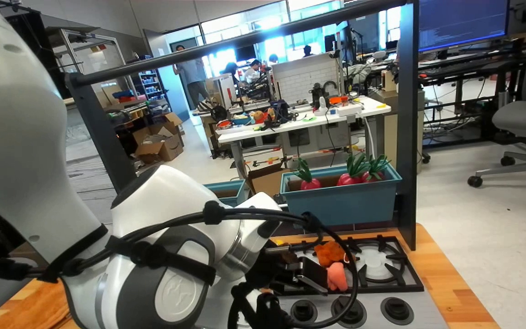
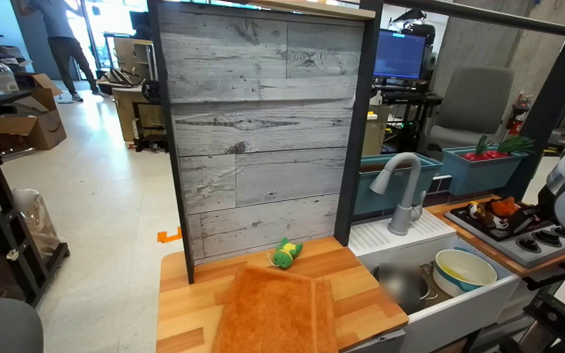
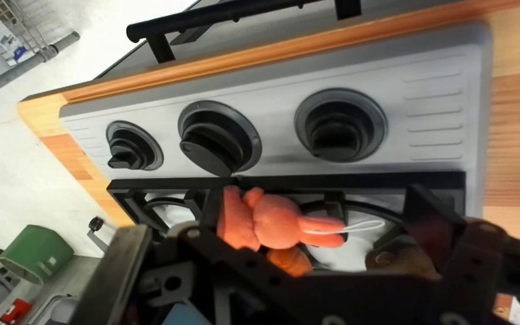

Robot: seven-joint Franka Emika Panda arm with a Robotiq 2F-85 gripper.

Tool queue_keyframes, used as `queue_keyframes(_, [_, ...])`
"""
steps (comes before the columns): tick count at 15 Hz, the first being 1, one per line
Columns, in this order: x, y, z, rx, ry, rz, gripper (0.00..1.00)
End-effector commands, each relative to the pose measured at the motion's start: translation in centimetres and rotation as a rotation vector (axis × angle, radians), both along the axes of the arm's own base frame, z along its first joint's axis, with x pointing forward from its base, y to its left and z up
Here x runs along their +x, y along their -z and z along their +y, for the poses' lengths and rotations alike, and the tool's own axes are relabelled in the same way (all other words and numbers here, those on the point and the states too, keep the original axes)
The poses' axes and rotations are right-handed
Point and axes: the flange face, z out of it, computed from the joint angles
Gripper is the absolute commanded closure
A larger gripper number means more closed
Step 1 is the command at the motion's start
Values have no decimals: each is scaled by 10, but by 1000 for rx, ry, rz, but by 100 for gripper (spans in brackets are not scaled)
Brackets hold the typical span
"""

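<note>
Because the bunny (image 3: 278, 221) lies on the grate (image 3: 377, 181) with the orange toy (image 3: 289, 261) close at its six o'clock in the wrist view, a pinch might catch both, or the gripper (image 3: 303, 212) might snag on the grate. The bunny's white loop (image 3: 364, 225) could hook there too. The gripper stands spread, the bunny in its gap. In an exterior view the arm (image 1: 162, 201) slants from ten o'clock, bent low toward four.

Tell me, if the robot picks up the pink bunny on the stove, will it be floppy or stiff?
The pink bunny looks plush and rounded, so it would probably squish. Its ears look soft, so they may flop a little. The thin white loop might snag on the black grate nearby.
</note>
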Motion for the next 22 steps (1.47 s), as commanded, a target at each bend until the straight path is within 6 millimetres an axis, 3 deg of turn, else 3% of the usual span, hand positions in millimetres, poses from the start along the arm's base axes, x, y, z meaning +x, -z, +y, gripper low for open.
queue_keyframes(1, [3, 3, 8, 15, -27, 22, 0])
queue_keyframes(5, [7, -18, 13, 36, -71, 1, 0])
queue_keyframes(11, [9, -67, -34, 56, -23, -40, 0])
queue_keyframes(13, [12, -55, -36, 35, -13, -39, 0])
queue_keyframes(15, [12, -62, -43, 42, -14, -48, 0])
queue_keyframes(17, [24, -54, -24, 69, 17, -95, 0])
queue_keyframes(22, [61, -54, 25, 153, 27, -139, 0])
